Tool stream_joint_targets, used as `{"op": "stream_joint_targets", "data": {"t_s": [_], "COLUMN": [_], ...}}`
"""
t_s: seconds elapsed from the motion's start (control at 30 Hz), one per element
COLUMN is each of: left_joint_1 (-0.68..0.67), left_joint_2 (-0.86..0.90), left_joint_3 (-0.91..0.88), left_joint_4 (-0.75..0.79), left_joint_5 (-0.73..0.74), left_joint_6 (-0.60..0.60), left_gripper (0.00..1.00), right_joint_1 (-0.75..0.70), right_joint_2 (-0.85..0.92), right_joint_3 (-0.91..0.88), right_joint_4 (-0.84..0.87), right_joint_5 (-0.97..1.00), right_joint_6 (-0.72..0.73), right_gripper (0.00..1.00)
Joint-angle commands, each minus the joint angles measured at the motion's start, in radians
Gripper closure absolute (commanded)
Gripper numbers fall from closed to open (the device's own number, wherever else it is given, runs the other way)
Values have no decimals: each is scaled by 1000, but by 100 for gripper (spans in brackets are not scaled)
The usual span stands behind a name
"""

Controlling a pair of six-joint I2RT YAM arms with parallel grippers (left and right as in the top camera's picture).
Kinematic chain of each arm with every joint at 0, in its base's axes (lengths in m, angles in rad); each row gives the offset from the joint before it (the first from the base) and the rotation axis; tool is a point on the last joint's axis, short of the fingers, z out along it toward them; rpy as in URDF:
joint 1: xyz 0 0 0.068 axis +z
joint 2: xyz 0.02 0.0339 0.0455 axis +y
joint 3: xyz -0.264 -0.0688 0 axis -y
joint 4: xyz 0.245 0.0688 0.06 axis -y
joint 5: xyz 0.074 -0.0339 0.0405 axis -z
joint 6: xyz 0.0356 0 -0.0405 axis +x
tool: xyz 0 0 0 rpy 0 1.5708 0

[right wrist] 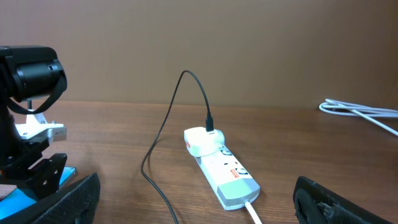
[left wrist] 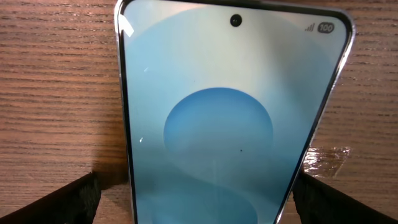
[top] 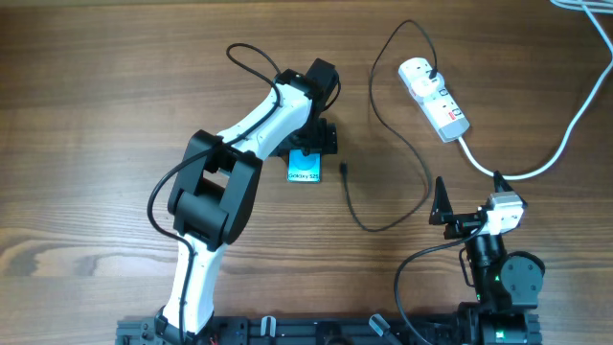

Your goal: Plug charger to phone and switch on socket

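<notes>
Dark wood-grain tabletop [top: 86, 86] carries everything, with both arms based at its near edge. The left arm [top: 239, 134] reaches out over the middle, and the left gripper [left wrist: 202, 202] hangs low over the phone [left wrist: 230, 124] with its jaws spread to their widest. A finger stands by each long edge of the phone with a gap on one side only, so it grips nothing. The right arm [top: 498, 264] is folded close to its base, and the right gripper [right wrist: 205, 199] is also fully spread and empty, facing the socket [right wrist: 221, 168] from well back. That strip lies at the far right with its thick white cord [top: 565, 134] trailing away, and the charger [top: 421, 163] is already plugged into its far end. The thin black cable loops loosely across the wood to its connector tip [top: 343, 171], which lies just beside the phone but apart from it. The cable looks limp and light and would flop if taken mid-length, so the short stiff housing behind the tip is the likely place to pinch. The phone, which lies flat with its screen up, is slick glass and light enough to skate when pushed. It likely needs bracing by its side edges while the tip goes in.
</notes>
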Motion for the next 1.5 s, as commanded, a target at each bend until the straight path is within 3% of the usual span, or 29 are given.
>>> {"op": "stream_joint_targets", "data": {"t_s": [0.0,1.47], "left_joint_1": [8,10], "left_joint_2": [29,31], "left_joint_3": [-2,-2], "left_joint_4": [-6,19], "left_joint_5": [-4,-3], "left_joint_6": [24,72], "left_gripper": [0,0], "right_joint_1": [4,4], "right_joint_2": [-7,-7], "right_joint_3": [-1,-1], "right_joint_4": [3,3], "right_joint_5": [11,11], "right_joint_6": [7,7], "right_gripper": [0,1]}}
